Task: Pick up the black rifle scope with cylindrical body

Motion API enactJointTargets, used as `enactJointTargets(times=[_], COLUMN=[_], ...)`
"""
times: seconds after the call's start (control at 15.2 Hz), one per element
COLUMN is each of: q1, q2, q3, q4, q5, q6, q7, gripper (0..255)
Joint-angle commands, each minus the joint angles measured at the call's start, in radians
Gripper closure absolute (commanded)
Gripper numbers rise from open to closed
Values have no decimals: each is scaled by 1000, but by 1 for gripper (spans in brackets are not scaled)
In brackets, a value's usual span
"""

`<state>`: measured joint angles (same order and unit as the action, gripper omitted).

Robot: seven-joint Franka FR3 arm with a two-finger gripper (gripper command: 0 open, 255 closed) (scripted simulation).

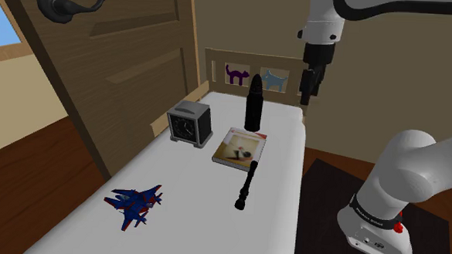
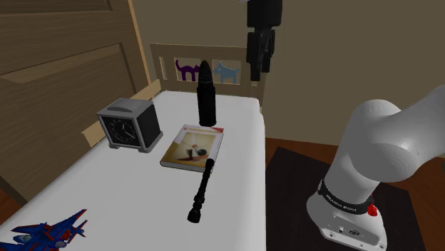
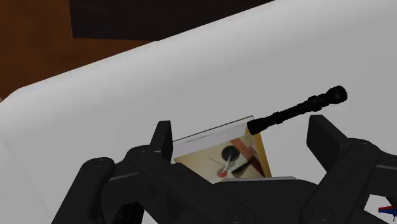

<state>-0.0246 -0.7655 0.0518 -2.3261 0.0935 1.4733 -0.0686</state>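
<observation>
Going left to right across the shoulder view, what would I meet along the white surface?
Blue toy jet → grey clock → black rifle scope → black gripper, hanging above. The book and the upright black object overlap the scope sideways, so they are left out.

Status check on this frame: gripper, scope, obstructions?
Gripper open, empty, high by the headboard. Scope lying flat on bed, untouched, one end at the book corner. Nothing over the scope.

- We see the toy jet (image 2: 48, 232) cut off by the second exterior view's bottom edge.
- In the wrist view, the hand (image 3: 242, 130) hides from us the nearest part of the book (image 3: 219, 156).
- The dial of the alarm clock (image 1: 190, 123) is too small for us to read.
</observation>
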Motion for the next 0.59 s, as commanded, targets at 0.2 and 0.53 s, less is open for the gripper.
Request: enactJointTargets(times=[0.2, 0.53], q1=[-22, -48], q2=[-57, -107], q3=[73, 217], q4=[-111, -257], q5=[57, 165], q6=[82, 230], q7=[158, 422], gripper=[0, 0])
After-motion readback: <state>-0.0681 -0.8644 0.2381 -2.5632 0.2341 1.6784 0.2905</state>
